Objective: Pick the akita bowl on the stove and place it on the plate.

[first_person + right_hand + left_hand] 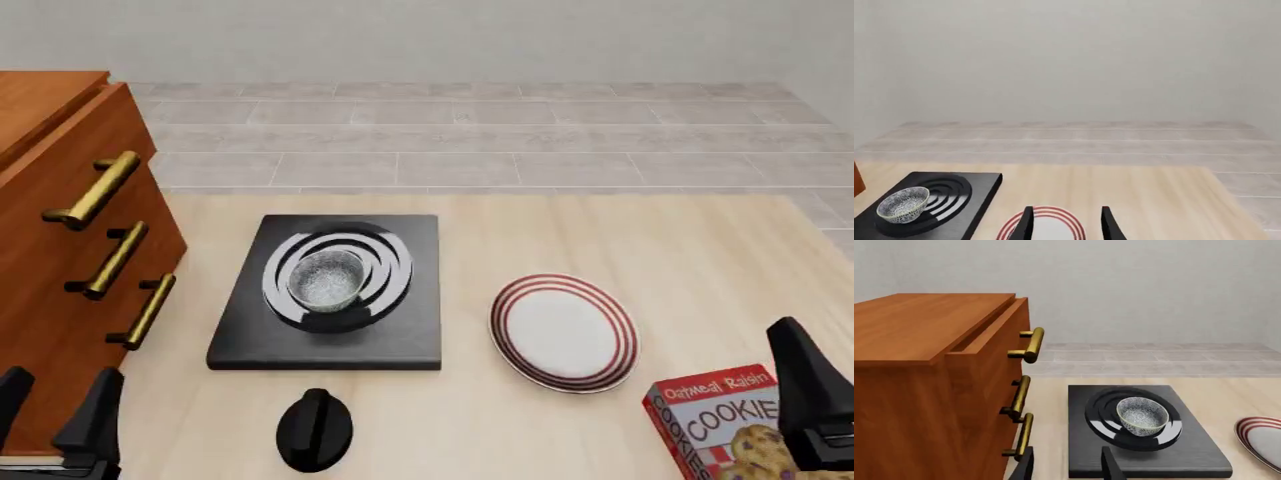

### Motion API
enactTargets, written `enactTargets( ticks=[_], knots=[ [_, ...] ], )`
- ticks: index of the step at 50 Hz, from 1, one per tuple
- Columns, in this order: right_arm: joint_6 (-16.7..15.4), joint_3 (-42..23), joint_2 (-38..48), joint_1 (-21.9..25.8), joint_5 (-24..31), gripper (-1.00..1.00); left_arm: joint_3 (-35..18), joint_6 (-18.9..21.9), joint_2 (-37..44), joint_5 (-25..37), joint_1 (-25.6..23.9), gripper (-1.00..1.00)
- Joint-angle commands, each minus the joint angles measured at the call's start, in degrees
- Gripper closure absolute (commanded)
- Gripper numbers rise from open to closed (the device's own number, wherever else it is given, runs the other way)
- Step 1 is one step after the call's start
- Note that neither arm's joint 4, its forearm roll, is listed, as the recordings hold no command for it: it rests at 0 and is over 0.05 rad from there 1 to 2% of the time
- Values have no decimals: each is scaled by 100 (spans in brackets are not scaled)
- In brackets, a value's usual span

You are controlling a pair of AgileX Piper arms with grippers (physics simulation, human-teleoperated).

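The akita bowl [327, 278], speckled grey-white inside, sits upright on the burner rings of the black stove [414, 335]. Right of the stove lies the white plate [563, 331] with dark red rings. My left gripper [54, 410] hovers open near the front left corner, short of the stove and beside the cabinet. The left wrist view shows the bowl [1142, 414] ahead of the open gripper [1067, 460] and the plate's edge [1262, 440]. My right gripper [830, 400] is at the front right. In its wrist view it [1067, 215] is open, with the plate [1049, 226] ahead and the bowl [903, 203] off to the side.
A wooden drawer cabinet [60, 240] with brass handles [120, 258] stands at the left edge, its drawers all shut. A black round knob [316, 430] lies in front of the stove. A red cookie box [714, 420] stands beside the right gripper.
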Motion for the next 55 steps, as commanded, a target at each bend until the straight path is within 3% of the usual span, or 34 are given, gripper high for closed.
enactTargets(
  ticks=[1,4,13,17,24,29,37,41,42,45,47,55],
  knots=[
    [-103,-514,1052,563,-329,-100,0,0,0,0,0,-100],
    [-131,-597,1656,974,-529,-100,0,0,0,0,0,-100],
    [-81,-1259,2747,1606,-775,-100,0,0,0,0,0,-100],
    [355,-1483,3243,1888,-859,-100,0,0,0,0,0,-100],
    [406,-1778,3844,2060,-1100,-100,0,0,0,0,0,-100],
    [838,-2096,4455,2225,-1332,-100,0,0,0,0,0,-100],
    [895,-2396,5575,2487,-1768,-100,0,0,0,0,0,-100],
    [670,-2960,6461,2591,-1360,-100,0,0,0,0,0,-100],
    [802,-2880,6305,2633,-1570,-100,0,0,0,0,0,-100],
    [702,-3099,6456,2720,-1495,-100,0,0,0,0,0,-100],
    [893,-3203,6532,2797,-1461,-100,0,0,0,0,0,-100],
    [937,-3533,6874,2996,-1491,-100,0,0,0,0,0,-100]
  ],
)
